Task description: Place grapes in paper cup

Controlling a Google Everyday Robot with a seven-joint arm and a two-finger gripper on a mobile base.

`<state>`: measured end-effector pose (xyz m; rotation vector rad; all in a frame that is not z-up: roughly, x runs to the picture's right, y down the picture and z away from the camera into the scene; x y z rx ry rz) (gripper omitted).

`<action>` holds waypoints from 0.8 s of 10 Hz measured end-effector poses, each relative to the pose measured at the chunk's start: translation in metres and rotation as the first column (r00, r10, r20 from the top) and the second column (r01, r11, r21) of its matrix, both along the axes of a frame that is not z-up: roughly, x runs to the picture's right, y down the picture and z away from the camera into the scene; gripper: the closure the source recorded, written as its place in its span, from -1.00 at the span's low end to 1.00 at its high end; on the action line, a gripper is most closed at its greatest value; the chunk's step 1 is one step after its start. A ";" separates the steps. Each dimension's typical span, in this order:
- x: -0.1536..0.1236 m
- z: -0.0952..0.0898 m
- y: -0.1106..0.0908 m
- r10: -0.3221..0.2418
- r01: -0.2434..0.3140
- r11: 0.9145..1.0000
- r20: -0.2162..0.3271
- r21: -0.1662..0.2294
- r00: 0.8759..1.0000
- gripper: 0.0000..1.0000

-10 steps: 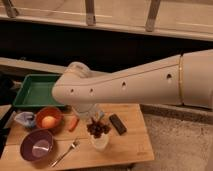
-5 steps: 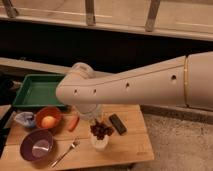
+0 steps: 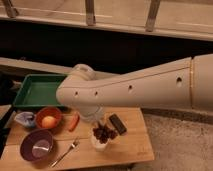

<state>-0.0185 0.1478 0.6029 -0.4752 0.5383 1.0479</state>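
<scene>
Grapes (image 3: 103, 133): dark reddish-purple cluster of small round berries, hanging from the gripper above the paper cup (image 3: 100, 145). Cup: small, off-white, upright on the wooden bench (image 3: 127, 147), toward the near middle. Gripper (image 3: 98, 123) just above the cluster, jaws closed.

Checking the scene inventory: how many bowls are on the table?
2: a purple bowl at the front left, an orange-red bowl behind it holding a fruit. The arm may hide others; the gripper is above the grapes.
</scene>
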 end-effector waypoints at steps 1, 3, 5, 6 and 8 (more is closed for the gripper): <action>-0.001 0.001 0.006 -0.003 0.003 1.000 -0.001 -0.017 1.000 1.00; -0.003 0.007 0.018 -0.005 0.005 0.999 0.002 -0.051 1.000 1.00; -0.007 0.017 0.031 -0.008 0.008 0.996 0.008 -0.090 1.000 1.00; -0.008 0.022 0.037 -0.009 0.010 0.994 0.011 -0.106 1.000 1.00; -0.011 0.036 0.045 -0.009 0.011 0.991 0.016 -0.133 1.000 1.00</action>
